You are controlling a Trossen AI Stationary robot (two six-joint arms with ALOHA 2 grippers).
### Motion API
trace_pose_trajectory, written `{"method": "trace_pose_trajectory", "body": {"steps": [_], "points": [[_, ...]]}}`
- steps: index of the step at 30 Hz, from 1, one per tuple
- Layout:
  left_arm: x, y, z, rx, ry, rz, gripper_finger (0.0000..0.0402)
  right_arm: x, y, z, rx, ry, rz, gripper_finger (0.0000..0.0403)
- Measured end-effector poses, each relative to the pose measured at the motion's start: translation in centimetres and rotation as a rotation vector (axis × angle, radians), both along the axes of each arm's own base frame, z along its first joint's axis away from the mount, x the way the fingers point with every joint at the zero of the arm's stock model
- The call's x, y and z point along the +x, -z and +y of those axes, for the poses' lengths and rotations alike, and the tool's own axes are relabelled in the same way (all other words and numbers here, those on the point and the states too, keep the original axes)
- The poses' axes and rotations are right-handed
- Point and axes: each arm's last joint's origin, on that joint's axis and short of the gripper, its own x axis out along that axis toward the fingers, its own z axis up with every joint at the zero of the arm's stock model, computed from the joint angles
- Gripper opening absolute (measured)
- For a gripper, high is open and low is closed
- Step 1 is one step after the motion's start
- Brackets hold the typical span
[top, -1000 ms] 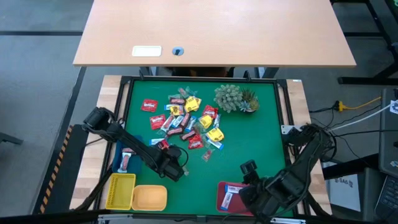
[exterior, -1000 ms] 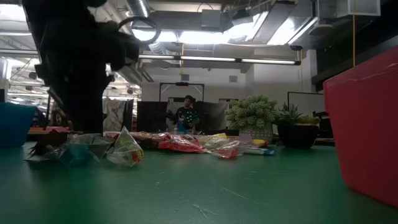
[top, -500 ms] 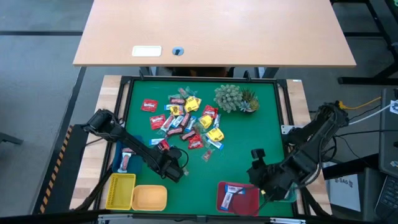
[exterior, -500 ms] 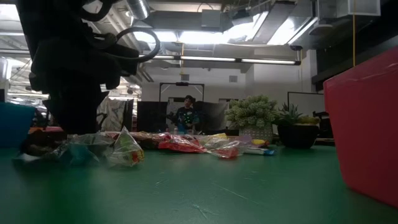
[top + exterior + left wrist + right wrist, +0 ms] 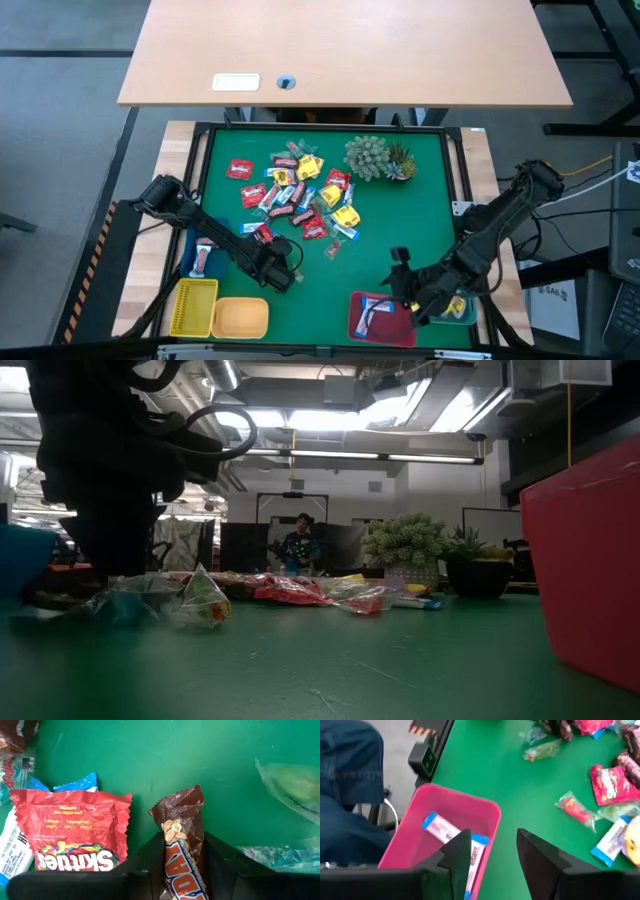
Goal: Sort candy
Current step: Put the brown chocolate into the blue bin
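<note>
The left arm stretches low from the worktop's (image 5: 420,215) left edge toward the near middle; its claw (image 5: 281,272) is down on the green mat, and in the wrist view a brown peanut candy bar (image 5: 183,851) lies between its two dark fingers (image 5: 227,870), which sit close beside the wrapper; whether they already clench it cannot be told. A red Skittles pouch (image 5: 75,837) lies just beside the bar, with a blue-and-white sweet partly under it. The right arm bends in from the right edge; its claw (image 5: 406,290) hangs released over the rim of the red tray (image 5: 358,322) at the near edge, fingers apart with nothing between them; a blue-and-white wrapped sweet (image 5: 441,830) lies inside that tray. The candy pile (image 5: 300,195) is spread across the mat's centre-left; open green mat lies between the two claws. A spiky green plant (image 5: 378,158) stands beside the pile on the far side; yellow (image 5: 193,305) and orange (image 5: 240,318) trays sit at the near left corner.
</note>
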Motion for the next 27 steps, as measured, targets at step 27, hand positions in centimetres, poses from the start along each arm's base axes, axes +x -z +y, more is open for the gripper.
{"method": "trace_pose_trajectory", "body": {"steps": [27], "points": [[1.6,-11.1,0.1,0.066,0.257,0.243,0.0102,3.8,0.8,-5.0,-0.027,0.253,-0.048,0.0159]]}}
